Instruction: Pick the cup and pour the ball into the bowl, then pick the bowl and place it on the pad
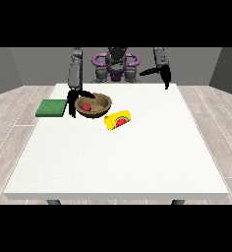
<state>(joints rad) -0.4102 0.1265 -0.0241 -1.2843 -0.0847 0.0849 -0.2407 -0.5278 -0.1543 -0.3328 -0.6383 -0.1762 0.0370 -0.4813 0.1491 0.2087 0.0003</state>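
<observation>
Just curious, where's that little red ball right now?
In the front view, the red ball sits inside the wooden bowl, left of the yellow cup.

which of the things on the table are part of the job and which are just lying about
Part of the job:
yellow cup, on its side
red ball, in the bowl
wooden bowl
green pad
hand at the view's left, at the bowl

Just lying about:
nothing visible
</observation>
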